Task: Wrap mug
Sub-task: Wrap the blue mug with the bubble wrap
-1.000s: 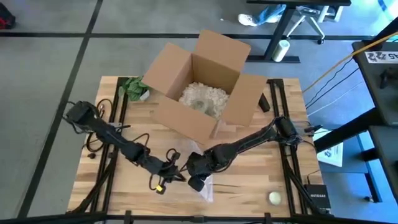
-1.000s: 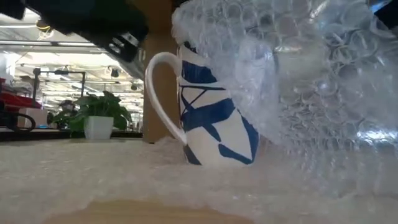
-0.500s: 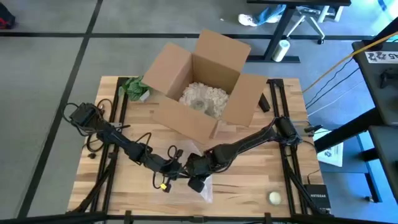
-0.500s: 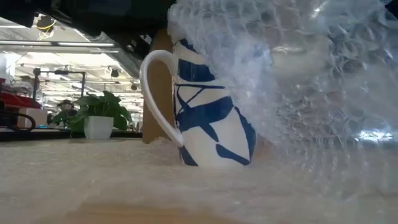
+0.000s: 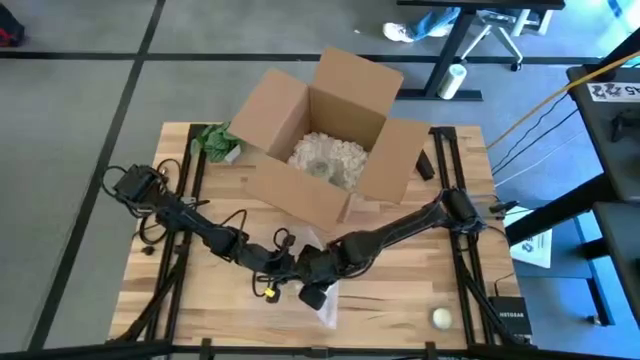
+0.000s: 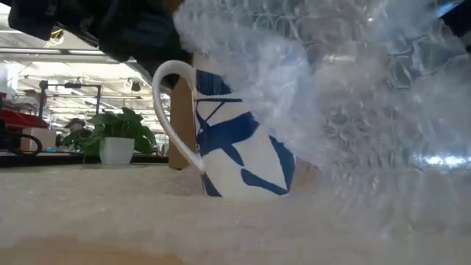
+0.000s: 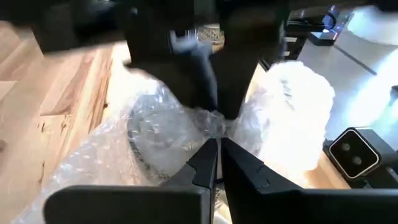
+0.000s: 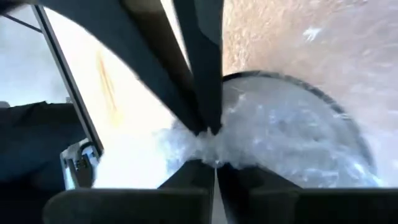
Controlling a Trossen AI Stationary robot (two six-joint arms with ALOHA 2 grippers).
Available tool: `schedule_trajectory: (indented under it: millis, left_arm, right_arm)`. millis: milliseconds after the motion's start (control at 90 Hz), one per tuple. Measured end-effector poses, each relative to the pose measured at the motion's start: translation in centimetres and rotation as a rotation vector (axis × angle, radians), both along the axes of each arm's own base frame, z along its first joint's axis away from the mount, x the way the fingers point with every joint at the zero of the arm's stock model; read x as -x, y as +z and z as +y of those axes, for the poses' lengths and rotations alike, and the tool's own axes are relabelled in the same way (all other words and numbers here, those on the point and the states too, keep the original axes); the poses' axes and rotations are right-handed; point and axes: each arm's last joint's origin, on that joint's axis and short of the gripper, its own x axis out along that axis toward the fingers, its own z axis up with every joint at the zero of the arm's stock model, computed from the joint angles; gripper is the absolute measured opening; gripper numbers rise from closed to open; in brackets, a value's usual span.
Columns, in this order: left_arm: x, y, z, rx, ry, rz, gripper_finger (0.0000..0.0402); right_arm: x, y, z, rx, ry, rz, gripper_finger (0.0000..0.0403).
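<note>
Mug (image 6: 235, 140) stands half-covered; both grippers, left (image 5: 283, 268) and right (image 5: 305, 268), pinch bubble wrap (image 6: 346, 96) above it. Next: drape it over the handle side.

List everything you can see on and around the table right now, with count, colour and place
mug: one, white with blue pattern, near table edge, upright
bubble wrap: one clear sheet, draped over the mug
cardboard box: one, brown, open, far side of table
packing filler: whitish, inside the box
green item: one, far left corner
ball: one, pale, near right corner
left gripper: shut on the wrap
right gripper: shut on the wrap
</note>
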Motion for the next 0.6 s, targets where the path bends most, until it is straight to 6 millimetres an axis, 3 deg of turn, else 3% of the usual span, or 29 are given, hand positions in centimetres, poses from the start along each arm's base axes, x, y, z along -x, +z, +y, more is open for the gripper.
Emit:
schedule_trajectory:
  millis: [322,600]
  left_arm:
    - [0.0,0.0,0.0,-0.001,0.0,0.0,0.0003]
    - [-0.1,0.0,0.1,-0.007,0.0,-0.002,0.0003]
  right_arm:
    - [2.4,5.0,2.0,0.188,-0.083,0.049,0.0]
    - [2.4,6.4,6.3,0.07,-0.02,-0.158,0.0]
